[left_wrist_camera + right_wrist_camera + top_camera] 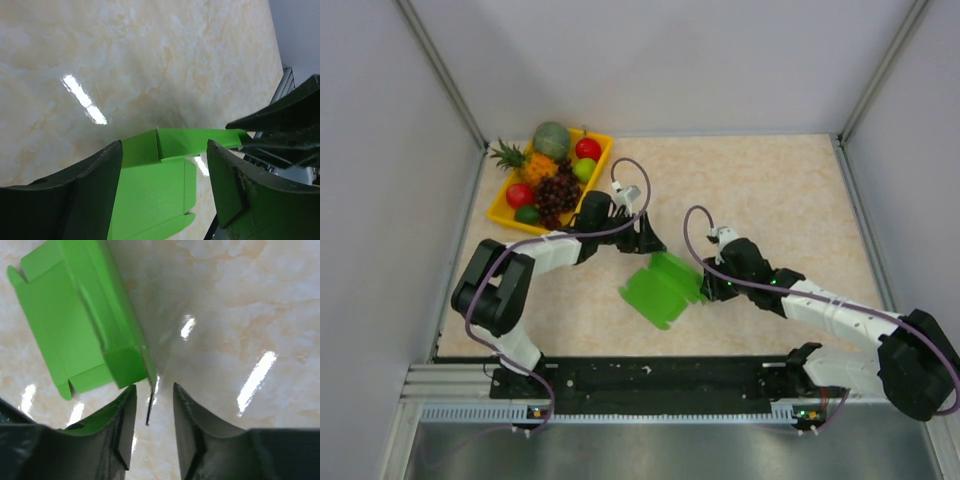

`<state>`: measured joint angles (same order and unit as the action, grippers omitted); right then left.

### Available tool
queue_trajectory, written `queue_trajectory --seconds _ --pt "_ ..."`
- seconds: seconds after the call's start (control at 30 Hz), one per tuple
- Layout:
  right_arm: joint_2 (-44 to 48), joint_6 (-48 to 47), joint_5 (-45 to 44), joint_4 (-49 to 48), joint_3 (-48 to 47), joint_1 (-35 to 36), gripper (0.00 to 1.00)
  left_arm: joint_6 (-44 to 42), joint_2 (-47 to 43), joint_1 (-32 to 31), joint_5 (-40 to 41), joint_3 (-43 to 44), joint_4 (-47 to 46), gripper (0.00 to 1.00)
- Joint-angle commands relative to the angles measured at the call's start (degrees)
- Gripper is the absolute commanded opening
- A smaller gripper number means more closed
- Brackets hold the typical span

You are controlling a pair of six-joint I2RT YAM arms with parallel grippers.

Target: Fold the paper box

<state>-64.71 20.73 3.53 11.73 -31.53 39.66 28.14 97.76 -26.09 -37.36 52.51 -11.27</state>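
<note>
Top external: one paper box (660, 288), two hands (650, 243) (703, 285)

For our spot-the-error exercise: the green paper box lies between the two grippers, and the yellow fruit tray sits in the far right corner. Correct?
No. The top view shows the fruit tray in the far left corner. The paper box does lie between the left gripper and the right gripper.

One paper box (660, 288), one tray (496, 212) (holding fruit (556, 195)), two arms (545, 252) (830, 312).
</note>
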Motion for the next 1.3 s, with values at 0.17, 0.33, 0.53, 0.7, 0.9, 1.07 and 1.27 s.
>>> queue_trajectory --seconds 0.17,0.33,0.53,0.7,0.9,1.07,1.27 --pt "-3.0 -7.4 -13.9 -4.6 -2.4 0.5 0.14 5.5 -8.0 -0.4 -1.4 -10.1 -14.6 0.70" --pt "-6.0 -18.3 -8.1 -10.4 -3.9 0.3 0.00 4.7 -17.0 -0.1 3.8 -14.3 -11.3 0.76" --pt "-13.3 -28.9 1.7 -1.0 -15.3 -0.8 0.00 -2.3 -33.5 0.2 16.9 -13.6 6.3 0.79" --pt "-13.3 -25.4 25.1 -1.3 -16.6 -10.9 0.00 -8.3 -43.5 0.3 18.7 -10.3 18.4 0.80" --pt "-14.7 -32.6 37.6 0.7 -18.4 -11.5 0.00 -15.3 -42.4 0.3 8.6 -5.8 22.6 0.79" --pt "-15.1 -43.0 37.8 0.5 -18.1 -11.4 0.01 -12.7 -37.2 0.3 5.4 -2.9 23.8 0.78" --pt "-16.9 -47.0 23.7 -5.2 -15.1 -9.4 0.05 -5.1 -29.8 0.7 9.3 -4.4 16.4 0.81"
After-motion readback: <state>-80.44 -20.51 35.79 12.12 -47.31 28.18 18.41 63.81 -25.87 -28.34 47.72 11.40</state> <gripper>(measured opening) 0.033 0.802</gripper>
